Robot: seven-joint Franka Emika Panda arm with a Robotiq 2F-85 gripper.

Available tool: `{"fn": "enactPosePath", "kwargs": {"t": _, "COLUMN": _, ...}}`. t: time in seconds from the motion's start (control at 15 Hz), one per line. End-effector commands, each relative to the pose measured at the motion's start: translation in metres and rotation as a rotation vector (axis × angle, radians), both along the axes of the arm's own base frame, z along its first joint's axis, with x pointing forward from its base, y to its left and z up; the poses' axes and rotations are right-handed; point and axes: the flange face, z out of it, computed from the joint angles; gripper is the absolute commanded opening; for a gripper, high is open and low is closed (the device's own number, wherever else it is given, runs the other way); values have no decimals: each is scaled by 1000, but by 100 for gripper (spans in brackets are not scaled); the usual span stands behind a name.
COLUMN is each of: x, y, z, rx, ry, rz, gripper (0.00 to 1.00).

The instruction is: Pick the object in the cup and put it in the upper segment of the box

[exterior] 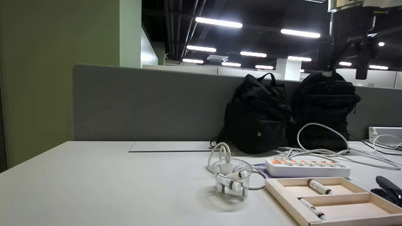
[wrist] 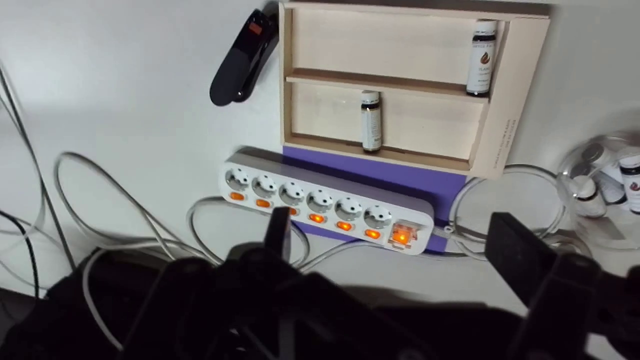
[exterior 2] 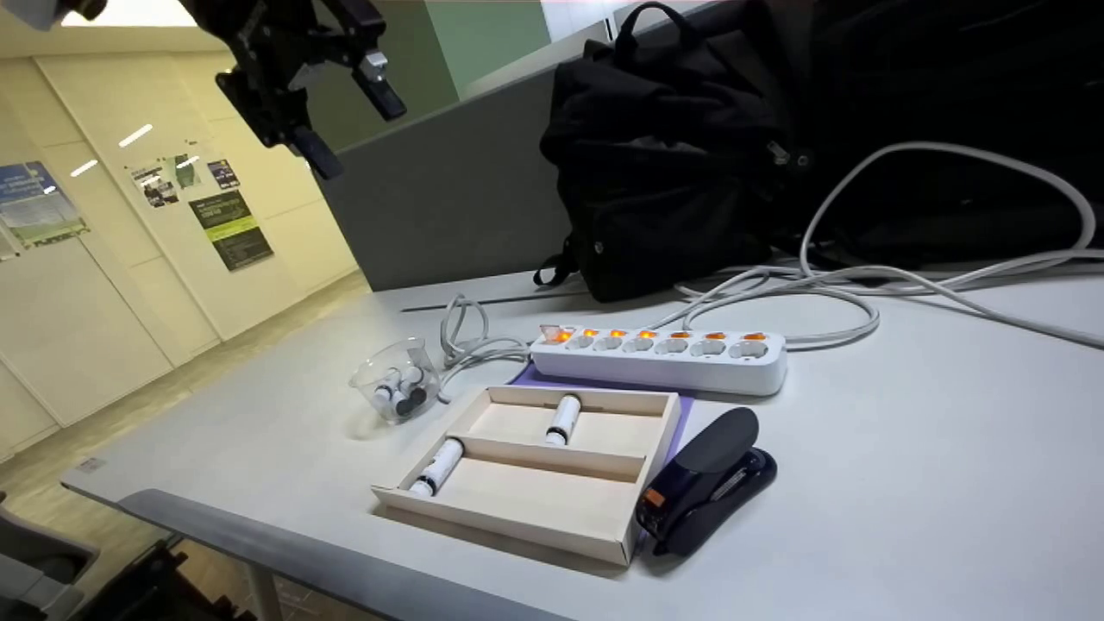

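Bottles (exterior: 228, 182), small and white-labelled, at least three visible, lay at mixed angles inside the clear cup (exterior: 247, 180), which stood upright on the white tabletop (exterior: 110, 188), in from the free end edge and nearer that edge than the box (exterior 2: 552, 496). White cable (exterior: 257, 188) lay looped just beside the cup. Box lay flat between the power strip (exterior 2: 660, 371) and the grey-trimmed front edge, partly over a purple sheet (wrist: 415, 180). Its two compartments held one bottle each: a strip-side bottle (wrist: 371, 125) crosswise near mid-length, and a front-side bottle (wrist: 481, 60) along the end wall nearest the cup. Black stapler (exterior 2: 703, 483) sat just beside the box, on the side facing away from the cup; contact could not be judged. Two black backpacks (exterior: 259, 116) stood along the back edge, in front of the grey partition (exterior: 150, 103). Orange lamps showed on the power strip. Gripper (exterior 2: 354, 134), seen in both exterior views, hung high over the tabletop, well apart from cup and box; its fingers (wrist: 277, 235) were spread wide, a broad gap between them, tips pointing downward.
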Motion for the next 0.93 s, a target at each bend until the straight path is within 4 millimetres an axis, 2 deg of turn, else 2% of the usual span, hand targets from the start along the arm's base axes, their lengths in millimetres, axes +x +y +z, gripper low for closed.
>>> {"fn": "enactPosePath", "kwargs": {"t": 0.0, "x": 30, "y": 44, "z": -16, "rx": -59, "ry": 11, "rz": 196, "gripper": 100}}
{"fn": "enactPosePath", "kwargs": {"t": 0.33, "x": 66, "y": 127, "z": -68, "rx": -126, "ry": 66, "rz": 482, "gripper": 100}}
{"fn": "enactPosePath", "kwargs": {"t": 0.53, "x": 95, "y": 177, "z": -96, "rx": -158, "ry": 119, "rz": 644, "gripper": 100}}
{"fn": "enactPosePath", "kwargs": {"t": 0.6, "x": 103, "y": 189, "z": -103, "rx": -181, "ry": 136, "rz": 697, "gripper": 100}}
{"fn": "enactPosePath", "kwargs": {"t": 0.73, "x": 119, "y": 208, "z": -122, "rx": -169, "ry": 146, "rz": 679, "gripper": 100}}
{"fn": "enactPosePath", "kwargs": {"t": 0.87, "x": 129, "y": 218, "z": -144, "rx": -167, "ry": 149, "rz": 654, "gripper": 100}}
